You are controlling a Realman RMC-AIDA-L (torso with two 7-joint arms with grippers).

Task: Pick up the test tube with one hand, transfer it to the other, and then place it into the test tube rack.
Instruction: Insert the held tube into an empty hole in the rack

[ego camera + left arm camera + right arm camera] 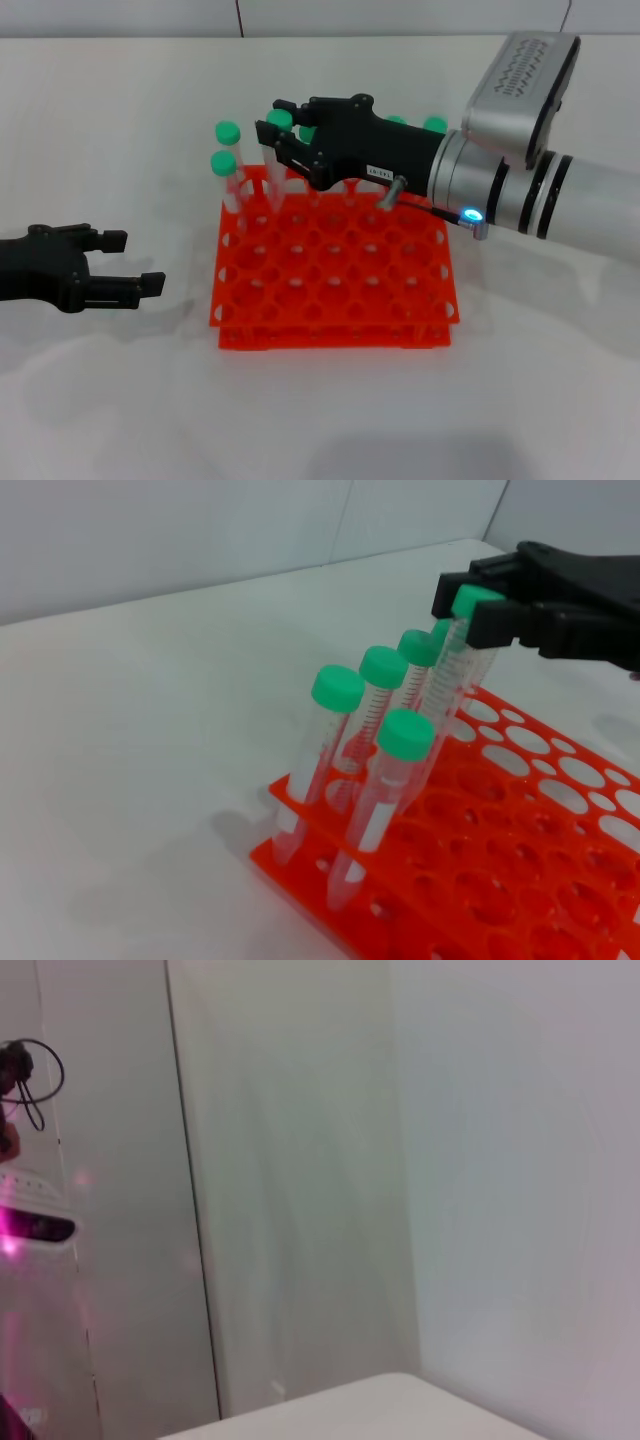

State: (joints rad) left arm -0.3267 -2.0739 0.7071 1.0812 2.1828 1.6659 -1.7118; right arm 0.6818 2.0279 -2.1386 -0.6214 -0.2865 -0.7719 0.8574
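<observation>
Test tube (277, 160) with its green cap is pinched at the top by the right gripper (283, 135), standing over the second row from the back of the orange test tube rack (335, 300) with its lower end down at the rack's holes; other green-capped tubes (230, 165) stand at the rack's far left corner; the left gripper (125, 265) hovers above the white table (100, 400) well left of the rack, fingers spread and holding nothing. From the left wrist, the right gripper (480, 605) clamps the test tube (450, 670) just below its cap, beside a leaning line of capped tubes (345, 740) in the rack (520, 860). Right wrist view shows pale walls, a corner of the white table and a device with a cable and pink light at the left.
</observation>
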